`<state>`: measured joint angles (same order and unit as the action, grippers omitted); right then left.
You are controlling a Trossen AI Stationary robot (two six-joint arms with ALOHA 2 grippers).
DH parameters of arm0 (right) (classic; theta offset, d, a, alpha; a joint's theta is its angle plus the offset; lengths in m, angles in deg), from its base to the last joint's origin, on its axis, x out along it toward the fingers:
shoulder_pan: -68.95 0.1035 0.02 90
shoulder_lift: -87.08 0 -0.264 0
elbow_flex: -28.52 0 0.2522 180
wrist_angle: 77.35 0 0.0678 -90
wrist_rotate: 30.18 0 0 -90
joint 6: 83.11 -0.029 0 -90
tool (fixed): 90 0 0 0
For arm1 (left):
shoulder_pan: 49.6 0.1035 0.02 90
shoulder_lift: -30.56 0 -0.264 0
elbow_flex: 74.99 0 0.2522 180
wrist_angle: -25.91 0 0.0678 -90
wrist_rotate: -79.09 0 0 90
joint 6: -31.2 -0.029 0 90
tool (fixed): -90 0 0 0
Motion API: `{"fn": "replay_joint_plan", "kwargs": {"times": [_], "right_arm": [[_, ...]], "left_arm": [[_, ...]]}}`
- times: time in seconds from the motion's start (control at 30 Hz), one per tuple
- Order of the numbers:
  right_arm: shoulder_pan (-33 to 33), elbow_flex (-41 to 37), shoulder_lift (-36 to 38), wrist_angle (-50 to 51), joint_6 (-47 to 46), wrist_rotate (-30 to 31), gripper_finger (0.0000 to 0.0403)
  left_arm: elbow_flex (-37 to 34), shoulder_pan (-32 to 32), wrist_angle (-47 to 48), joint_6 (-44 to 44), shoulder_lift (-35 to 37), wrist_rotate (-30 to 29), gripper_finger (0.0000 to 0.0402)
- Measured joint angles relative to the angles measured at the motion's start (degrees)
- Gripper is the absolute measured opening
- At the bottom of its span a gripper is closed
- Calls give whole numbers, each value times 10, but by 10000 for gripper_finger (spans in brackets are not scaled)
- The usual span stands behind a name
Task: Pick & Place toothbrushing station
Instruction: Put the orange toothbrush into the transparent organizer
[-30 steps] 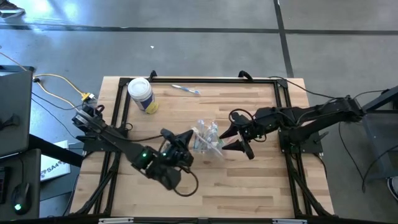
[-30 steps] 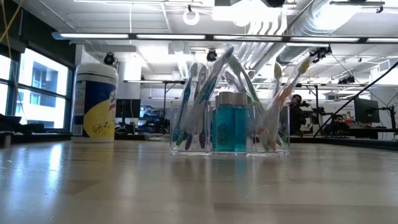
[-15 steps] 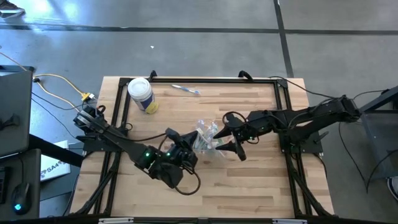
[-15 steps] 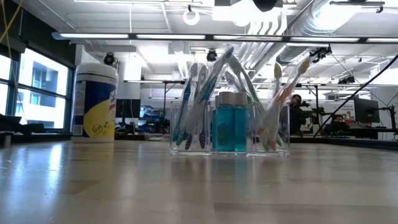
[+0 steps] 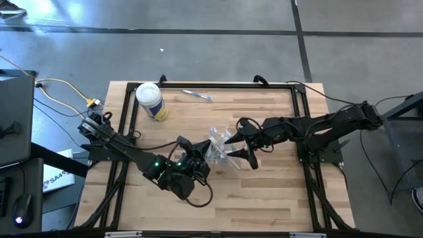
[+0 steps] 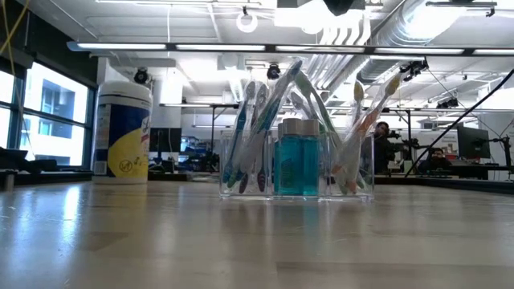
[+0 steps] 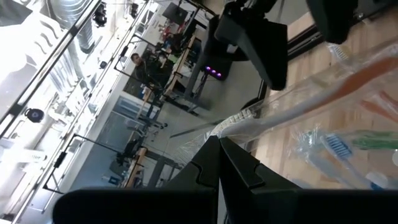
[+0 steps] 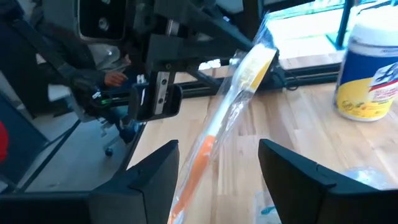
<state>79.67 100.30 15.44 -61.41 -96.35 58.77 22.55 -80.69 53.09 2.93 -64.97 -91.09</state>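
Observation:
The toothbrushing station is a clear holder standing on the table's middle. It holds several pastel toothbrushes and a blue bottle. One wrapped toothbrush with an orange handle is held in the air above it by my left gripper. My left gripper is shut at the station's left side, and its tips are right by that toothbrush's white head. My right gripper is open at the station's right side. Its fingers stand on either side of the orange handle, apart from it. My left gripper comes level from the table's left. Its shut tips hold the wrapped head end of the orange toothbrush.
A white-lidded canister with a yellow label stands at the far left. One loose wrapped toothbrush lies near the far edge. Black frame rails run along the table's edges. Bare wood lies toward the near edge.
My right gripper has moved toward the table's left, up to the station's right side, staying open. The station has stayed where it was.

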Motion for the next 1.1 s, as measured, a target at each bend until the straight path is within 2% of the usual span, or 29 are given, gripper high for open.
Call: {"fn": "replay_joint_plan", "kwargs": {"times": [0.1,0.47,0.73,0.87,0.97,1.07,1.1], "right_arm": [[0,0,-1,-5,6,21,214],[0,0,-45,-23,11,26,214],[-13,0,-47,-28,11,24,207],[-20,0,-47,-29,11,-3,162],[-25,0,-47,-28,12,-24,104],[-26,0,-47,-19,14,-21,34],[-27,0,-47,-16,17,-18,22]], "left_arm": [[0,1,0,0,0,0,0],[0,29,0,15,0,27,0],[0,30,1,15,0,34,0],[0,30,1,15,0,34,0],[0,30,1,16,0,34,0],[0,30,1,16,0,47,0],[1,30,1,16,0,48,0]]}}
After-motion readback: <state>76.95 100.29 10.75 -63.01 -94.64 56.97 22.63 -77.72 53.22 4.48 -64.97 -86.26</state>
